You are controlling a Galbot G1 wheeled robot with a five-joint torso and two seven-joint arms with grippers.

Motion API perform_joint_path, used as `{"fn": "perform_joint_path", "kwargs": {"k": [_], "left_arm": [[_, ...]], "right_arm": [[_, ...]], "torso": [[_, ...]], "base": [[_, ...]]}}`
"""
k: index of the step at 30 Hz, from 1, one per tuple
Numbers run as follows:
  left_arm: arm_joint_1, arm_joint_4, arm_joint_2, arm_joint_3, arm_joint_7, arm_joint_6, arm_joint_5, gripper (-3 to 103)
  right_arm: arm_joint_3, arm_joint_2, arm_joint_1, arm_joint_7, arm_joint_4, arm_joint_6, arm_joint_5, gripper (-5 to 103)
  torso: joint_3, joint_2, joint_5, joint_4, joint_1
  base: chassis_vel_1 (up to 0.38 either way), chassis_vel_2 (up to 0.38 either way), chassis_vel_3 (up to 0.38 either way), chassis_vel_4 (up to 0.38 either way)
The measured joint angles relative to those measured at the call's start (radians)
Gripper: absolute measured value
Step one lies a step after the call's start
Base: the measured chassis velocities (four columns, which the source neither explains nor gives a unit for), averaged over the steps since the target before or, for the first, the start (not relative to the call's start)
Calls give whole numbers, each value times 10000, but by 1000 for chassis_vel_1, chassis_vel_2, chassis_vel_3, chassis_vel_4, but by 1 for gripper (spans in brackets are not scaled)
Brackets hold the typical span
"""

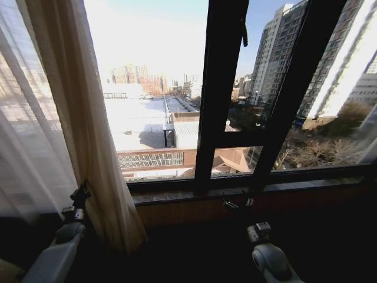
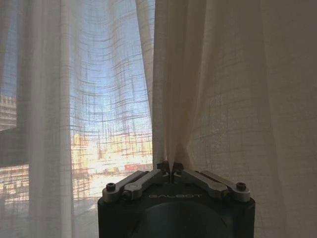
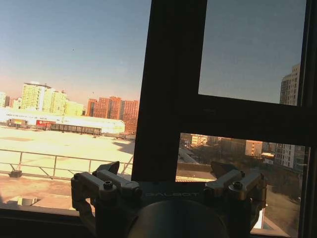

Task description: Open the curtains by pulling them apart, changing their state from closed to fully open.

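The left curtain (image 1: 88,135) hangs gathered at the left of the window, cream-beige where bunched and sheer white further left. My left gripper (image 1: 80,193) is at its lower part. In the left wrist view this gripper (image 2: 170,166) is shut on a pinched fold of the curtain (image 2: 213,99), and the fabric fans upward from the fingertips. My right gripper (image 1: 238,203) is low by the window sill, right of centre. In the right wrist view it (image 3: 166,171) stands open with nothing between its fingers. A pale translucent strip (image 1: 370,138) at the far right edge may be the other panel.
Black window frame bars (image 1: 221,88) cross the middle and right of the glass, and one frame post (image 3: 168,89) stands straight ahead of the right gripper. A dark sill (image 1: 247,191) runs below the glass. City buildings lie outside.
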Motion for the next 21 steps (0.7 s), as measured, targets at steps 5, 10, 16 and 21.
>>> {"fn": "perform_joint_path", "kwargs": {"k": [5,10,16,21], "left_arm": [[238,409,669,-598,-886,-42,-390,0],[479,993,1250,-1326,-1734,-197,-483,0],[417,1408,1776,-1369,-2020,-200,-477,0],[640,592,1604,-1445,-1992,-199,-320,0]], "right_arm": [[-2,0,0,-1,0,0,0,100],[-1,0,0,0,0,0,0,100],[-1,0,0,0,0,0,0,100],[-2,0,0,0,0,0,0,100]], "torso": [[-1,0,-3,2,-1],[1,0,-1,1,-1],[-1,0,0,0,-1],[0,0,4,0,-1]], "base": [[0,0,0,0],[0,0,0,0],[0,0,0,0],[0,0,0,0]]}}
